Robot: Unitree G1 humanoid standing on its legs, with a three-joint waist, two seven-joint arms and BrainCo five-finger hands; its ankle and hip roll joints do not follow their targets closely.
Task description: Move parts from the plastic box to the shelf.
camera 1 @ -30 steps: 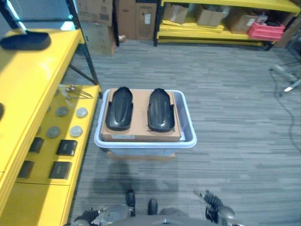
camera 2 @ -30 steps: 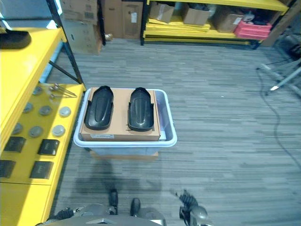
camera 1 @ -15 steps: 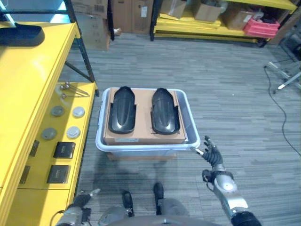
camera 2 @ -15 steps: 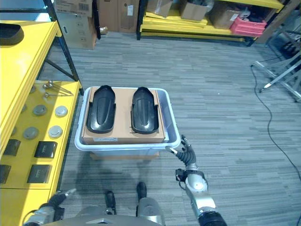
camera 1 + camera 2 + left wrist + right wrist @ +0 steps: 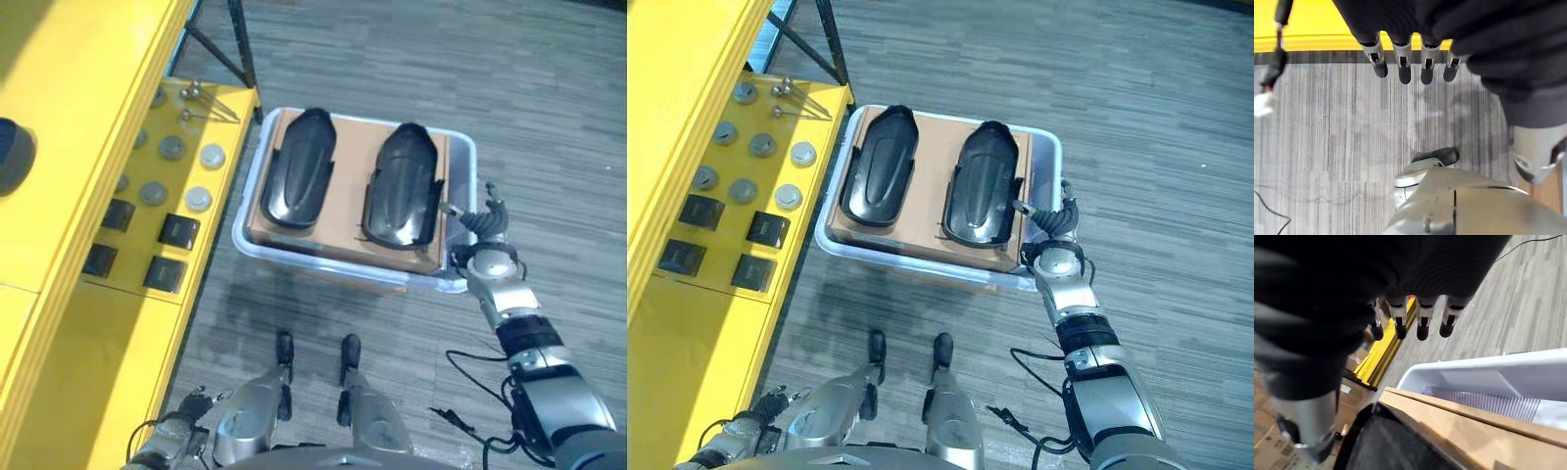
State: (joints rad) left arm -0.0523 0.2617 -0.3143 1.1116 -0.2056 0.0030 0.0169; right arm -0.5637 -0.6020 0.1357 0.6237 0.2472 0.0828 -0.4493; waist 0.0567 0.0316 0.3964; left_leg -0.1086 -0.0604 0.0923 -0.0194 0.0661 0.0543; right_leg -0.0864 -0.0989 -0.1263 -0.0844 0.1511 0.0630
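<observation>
Right hand [image 5: 1056, 257] hangs with fingers spread by the plastic box [image 5: 1043, 147], so it looks ready to reach in and grab the nearer black part [image 5: 982, 196].

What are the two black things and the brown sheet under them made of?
The two black parts look like molded plastic: smooth, with a dull shine along their curves. The brown sheet looks like cardboard: flat, matte, with a layered edge in the right wrist view. The box seems pale, slightly see-through plastic.

Open floor [image 5: 549, 117] right of box [image 5: 257, 250]
</observation>
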